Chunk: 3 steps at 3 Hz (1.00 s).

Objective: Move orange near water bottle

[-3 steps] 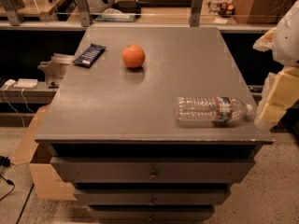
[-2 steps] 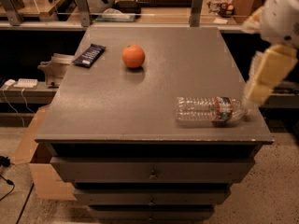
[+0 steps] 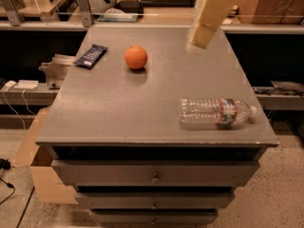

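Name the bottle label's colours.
Red and green label, camera view; gripper hovers over the table's far side.

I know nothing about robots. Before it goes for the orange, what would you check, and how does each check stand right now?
1. The orange is free to grab: ok, it sits alone with nothing touching it.
2. The gripper is above the orange: not ok, it hangs over the far right part of the tabletop, right of the orange.
3. The water bottle is in view: ok, lying on its side near the front right corner.
4. Bare tabletop beside the bottle: ok, open space to its left.
5. The dark snack packet is out of the way: ok, it lies left of the orange.
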Available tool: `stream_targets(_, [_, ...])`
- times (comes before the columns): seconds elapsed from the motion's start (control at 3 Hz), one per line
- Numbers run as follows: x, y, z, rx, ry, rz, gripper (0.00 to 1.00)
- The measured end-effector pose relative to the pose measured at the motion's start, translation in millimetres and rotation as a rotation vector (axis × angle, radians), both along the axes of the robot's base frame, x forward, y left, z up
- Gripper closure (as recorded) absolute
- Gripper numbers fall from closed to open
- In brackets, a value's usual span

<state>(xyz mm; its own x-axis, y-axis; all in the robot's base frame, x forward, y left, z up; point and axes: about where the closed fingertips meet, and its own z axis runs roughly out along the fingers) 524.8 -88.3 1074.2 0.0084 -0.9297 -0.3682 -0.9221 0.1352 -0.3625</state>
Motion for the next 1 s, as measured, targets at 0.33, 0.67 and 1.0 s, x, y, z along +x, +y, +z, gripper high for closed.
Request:
stream_targets(0.33, [2, 4, 8, 0.015, -0.021, -0.002, 0.00])
stream_targets(0.67, [5, 11, 1, 0.062, -0.017, -0.018, 0.00])
stream_targets(1.0, [40, 49, -41, 0.182, 0.034, -0.030, 0.00])
